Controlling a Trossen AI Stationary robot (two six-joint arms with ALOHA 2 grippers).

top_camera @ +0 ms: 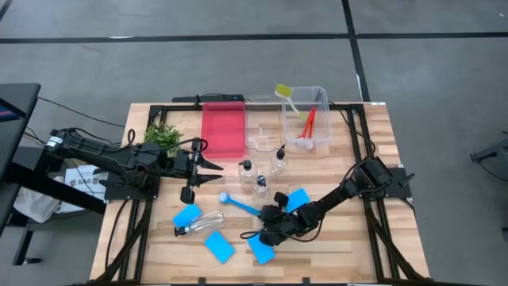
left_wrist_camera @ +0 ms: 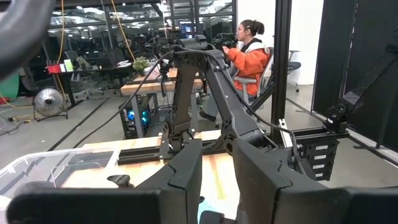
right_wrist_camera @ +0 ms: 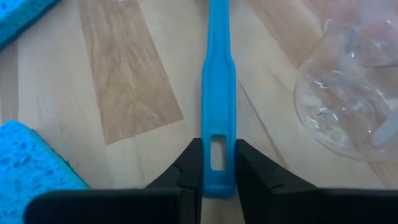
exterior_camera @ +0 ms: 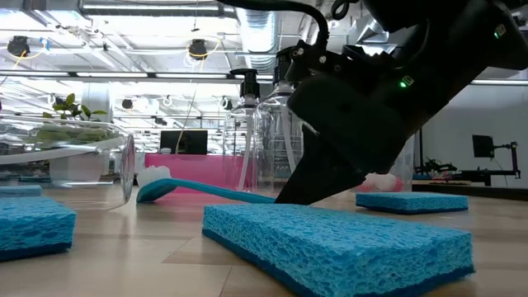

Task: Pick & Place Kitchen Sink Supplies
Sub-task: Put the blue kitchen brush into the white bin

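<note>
A blue long-handled brush (top_camera: 240, 206) lies on the table, its head (exterior_camera: 153, 178) pointing toward the table's left. My right gripper (top_camera: 264, 216) is shut on its handle end. Blue sponges lie around it (top_camera: 187, 214) (top_camera: 220, 247) (top_camera: 298, 199) (exterior_camera: 338, 245). One clear pump bottle (top_camera: 206, 222) lies on its side; three stand upright (top_camera: 259, 183). A red brush (top_camera: 308, 123) and a yellow-green brush (top_camera: 286, 97) lean in a clear bin. My left gripper (top_camera: 216, 171) hangs open above the table's left half, touching nothing. My right gripper pinches the blue brush's handle at its free end, by the hanging hole (right_wrist_camera: 217, 134), between the two fingers (right_wrist_camera: 188, 165). It comes slanting down from the table's near right, in line with the handle. The brush head rests on the table.
A red tray (top_camera: 223, 129) and two clear bins (top_camera: 317, 103) (top_camera: 262, 131) stand at the far edge, with a small green plant (top_camera: 163, 137) to their left. Bare wood shows along the table's right side (top_camera: 381, 159). A person sits in the room beyond (left_wrist_camera: 245, 53).
</note>
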